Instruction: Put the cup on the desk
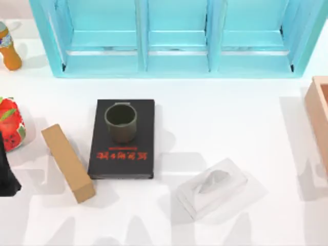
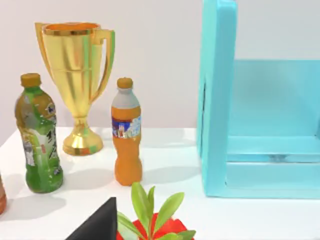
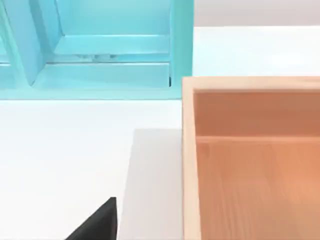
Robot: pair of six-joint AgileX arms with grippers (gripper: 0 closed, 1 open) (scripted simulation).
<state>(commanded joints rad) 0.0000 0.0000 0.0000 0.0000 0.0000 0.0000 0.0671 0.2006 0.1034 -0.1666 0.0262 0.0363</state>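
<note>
Left gripper (image 2: 100, 225) appears in the left wrist view as a dark wedge close to the camera, just beside some green leaves (image 2: 150, 210) over a red object; I cannot tell whether it is open or closed, and nothing is seen in its grasp. Beyond it on the white desk (image 2: 165, 165) stand an orange bottle (image 2: 126, 135), a green bottle (image 2: 37, 135) and a gold trophy (image 2: 77, 75), with the end wall of the turquoise shelf unit (image 2: 220, 100) to the right of them. In the right wrist view the right gripper (image 3: 97, 225) is likewise a dark wedge over bare desk, its state impossible to tell; a wooden box (image 3: 250, 160) lies just beside it, and the shelf unit stands farther off. From the top view, the cup (image 1: 121, 122) stands upright on the black book (image 1: 123, 154), toward the book's far end, mouth up and clear of either arm. The book lies flat on the desk, left of centre. A tan block (image 1: 67, 163) lies slantwise just left of the book, and a white tissue box (image 1: 211, 187) sits to its near right, apart from it. The left arm (image 1: 6, 177) is a dark shape at the desk's left edge, near a red patterned object (image 1: 11, 123). The shelf unit spans the far side, and the wooden box sits at the right edge.
</note>
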